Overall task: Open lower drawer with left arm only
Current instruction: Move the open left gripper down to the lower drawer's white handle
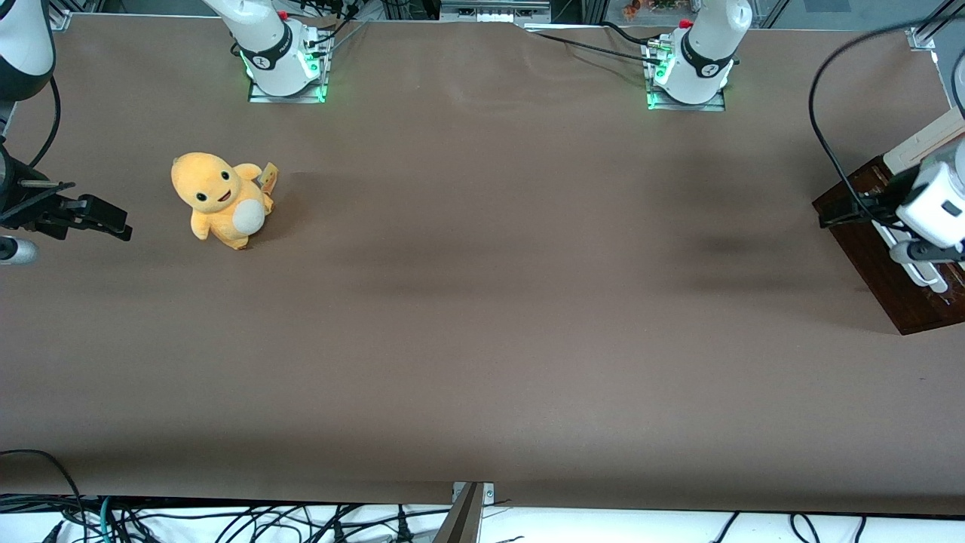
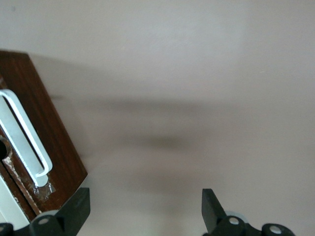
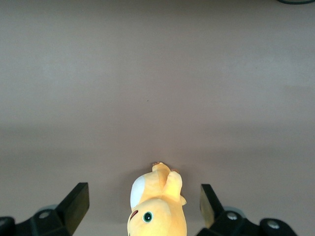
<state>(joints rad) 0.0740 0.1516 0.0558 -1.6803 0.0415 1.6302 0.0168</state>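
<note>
Hand (image 2: 142, 212) of the left arm (image 1: 938, 204): released, grasping nothing. Fingers (image 2: 74, 210) spread wide in the left wrist view, with only bare worktop (image 1: 482, 317) seen between them.

Positioned at the working arm's end of the worktop, held over the front of the small dark wood cabinet (image 1: 878, 275). Seen in the front view as a black part (image 1: 848, 211) projecting from the white wrist housing across the upper part of the cabinet front. Trailed by a loose black cable (image 1: 818, 121) looping up from the wrist.

Lower drawer (image 2: 56, 142): dark reddish-brown wood front, forming the strip of the cabinet front that meets the worktop. Fitted with a white bar handle (image 2: 27, 140) running lengthwise along the front. Located just beside one finger of the hand, not between the two fingers. Handle apart from both fingers; no contact visible. Separated by a seam from the next panel of the cabinet. Whether pulled out at all: cannot tell.

Cabinet: standing at the edge of the front view, topped by a cream-white panel (image 1: 920, 147) partly covered by the arm. White handle bar (image 1: 931, 280) showing below the wrist housing in the front view.

Elsewhere on the worktop: orange plush toy (image 1: 222, 200) with a white belly, lying down, well apart from the cabinet, toward the parked arm's end. Also seen from above in the right wrist view (image 3: 157, 206).

Worktop covering: plain brown, matte, slightly wrinkled near the arm bases.
</note>
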